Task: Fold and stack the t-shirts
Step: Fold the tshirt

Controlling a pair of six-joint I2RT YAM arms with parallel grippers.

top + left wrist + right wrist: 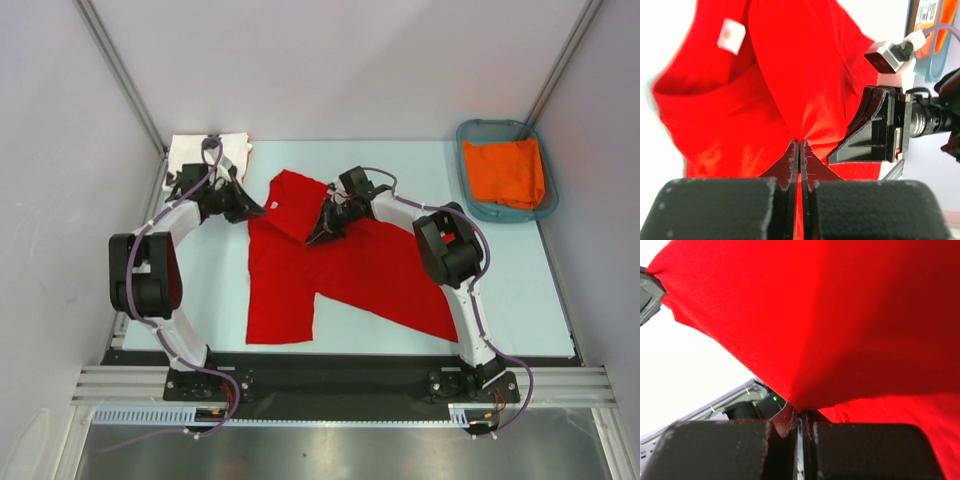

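The bright red t-shirt [340, 275] lies spread across the middle of the table. Its upper left part is lifted and folded between my two grippers. My left gripper [257, 208] is shut on the shirt's left upper edge; in the left wrist view [800, 144] red cloth [790, 75] is pinched between the closed jaws, and a white label [731, 35] shows. My right gripper [317, 236] is shut on the fold near the collar; in the right wrist view [801, 414] the cloth [840, 315] hangs from its jaws. The white t-shirt [225, 150] lies folded at the back left, behind my left arm.
A teal plastic basket [465, 170] stands at the back right with an orange cloth [505, 172] in it. Grey walls close in the table on the left, back and right. My right gripper's body shows in the left wrist view [875, 135].
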